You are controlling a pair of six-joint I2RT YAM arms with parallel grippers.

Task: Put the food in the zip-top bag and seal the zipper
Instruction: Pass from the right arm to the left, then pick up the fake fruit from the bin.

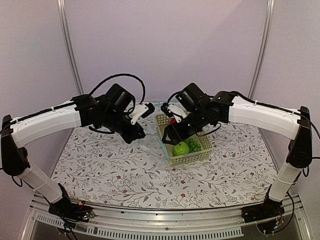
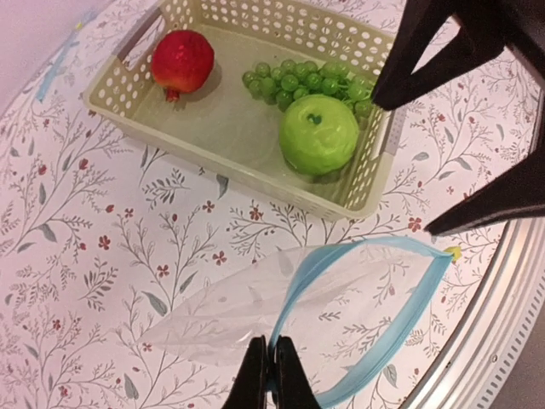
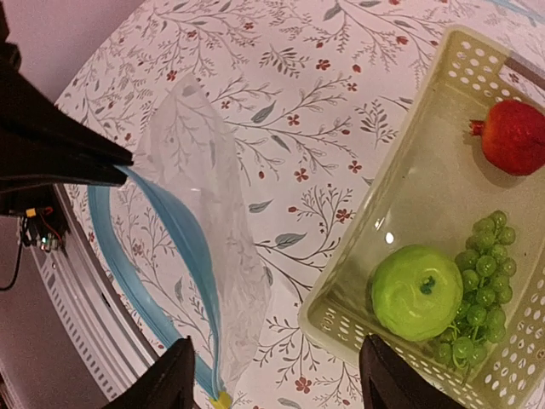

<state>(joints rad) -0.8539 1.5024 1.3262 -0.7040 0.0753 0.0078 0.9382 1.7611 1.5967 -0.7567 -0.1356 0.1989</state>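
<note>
Nearest me, my left gripper (image 2: 272, 362) is pinched tight on the zipper (image 2: 417, 298), clamping the blue strip at one lip of the zip-top bag (image 2: 226, 311). The bag hangs above the middle of the table (image 2: 94, 247), just beside the left wall of the basket (image 2: 213, 162). Its mouth gapes in a loop and its clear body hangs slack. It looks like thin, limp film that I'd expect to sag and slide, so the stiffer strip is the sensible place to hold it.

A little further out, my right gripper (image 3: 277, 366) hangs with its fingers spread wide and nothing between them. It sits over the basket's near corner, close to the bag's mouth.

The green apple (image 2: 318, 134) sits in the near end of the basket, touching the grapes (image 2: 298, 81). It is just off to one side of those open fingers and apart from them. I judge it firm, glossy and fairly weighty, so I'd grip it across its widest part or it may squirt out.

The pomegranate (image 2: 181, 60) rests at the basket's far end, well apart from both grippers
</note>
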